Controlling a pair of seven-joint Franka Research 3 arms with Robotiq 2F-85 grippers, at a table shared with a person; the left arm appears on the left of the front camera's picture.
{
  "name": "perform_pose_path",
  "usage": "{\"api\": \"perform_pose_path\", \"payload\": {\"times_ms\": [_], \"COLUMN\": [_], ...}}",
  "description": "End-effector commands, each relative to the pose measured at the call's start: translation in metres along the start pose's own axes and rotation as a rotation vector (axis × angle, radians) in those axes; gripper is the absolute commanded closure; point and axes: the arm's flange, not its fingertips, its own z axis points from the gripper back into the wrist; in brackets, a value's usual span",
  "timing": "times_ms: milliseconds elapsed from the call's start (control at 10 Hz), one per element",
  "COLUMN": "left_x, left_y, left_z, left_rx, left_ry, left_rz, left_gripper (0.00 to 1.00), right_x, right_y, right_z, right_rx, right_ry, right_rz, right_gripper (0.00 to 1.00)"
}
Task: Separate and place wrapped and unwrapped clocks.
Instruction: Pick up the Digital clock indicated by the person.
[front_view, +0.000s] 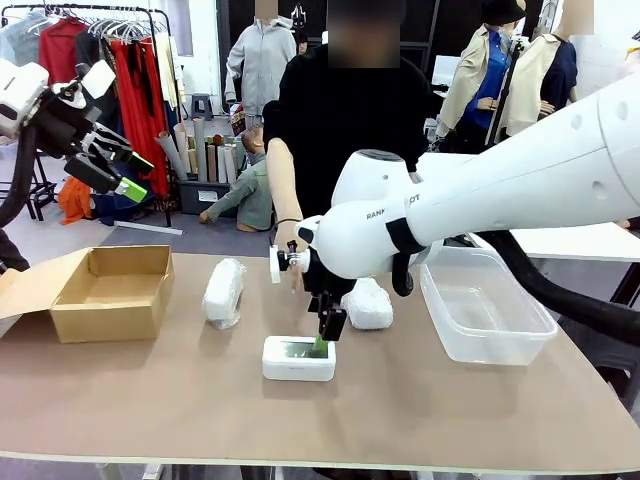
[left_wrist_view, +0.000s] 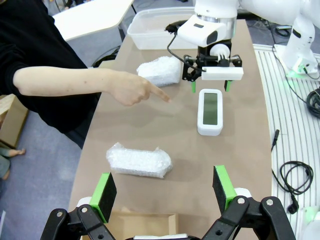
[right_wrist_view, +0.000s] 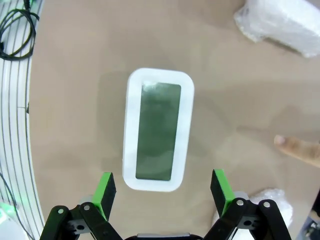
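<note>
Front view, left to right: left jaws raised high, standing wide apart, empty. Open brown cardboard box (front_view: 110, 295) sits at the tan tabletop's (front_view: 450, 410) left end. Lumpy bundle in crinkly white wrapping (front_view: 223, 292) lies beside it. Bare white rounded-rectangular digital clock (front_view: 298, 358) lies screen-up at centre; right jaws hang spread directly over it, gripping nothing. Second wrapped bundle (front_view: 368, 303) lies just beyond, then clear plastic tub (front_view: 485, 318).

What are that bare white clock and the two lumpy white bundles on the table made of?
The clock looks like hard plastic: a smooth matte white shell with rounded corners. Its grey-green screen seems slightly glossier, clear plastic or glass. The near bundle and the far bundle wear crinkly, bumpy, translucent white film, probably bubble wrap. Their contents are hidden.
</note>
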Motion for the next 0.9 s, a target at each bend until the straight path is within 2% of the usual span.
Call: {"api": "perform_pose_path", "payload": {"times_ms": [0,400,800], "left_x": [0.000,0.000,0.000], "left_y": [0.000,0.000,0.000], "left_z": [0.001,0.001,0.001], "left_rx": [-0.004,-0.004,-0.004], "left_ry": [-0.007,-0.007,-0.007], "left_rz": [0.000,0.000,0.000], "left_gripper": [0.00,0.00,0.00], "right_x": [0.010,0.014,0.013], "right_y": [0.000,0.001,0.000], "right_z": [-0.007,-0.032,-0.043], "right_rx": [-0.014,-0.042,-0.018], "right_ry": [0.011,0.026,0.033], "right_rz": [-0.014,-0.058,-0.089], "right_gripper": [0.00,0.00,0.00]}}
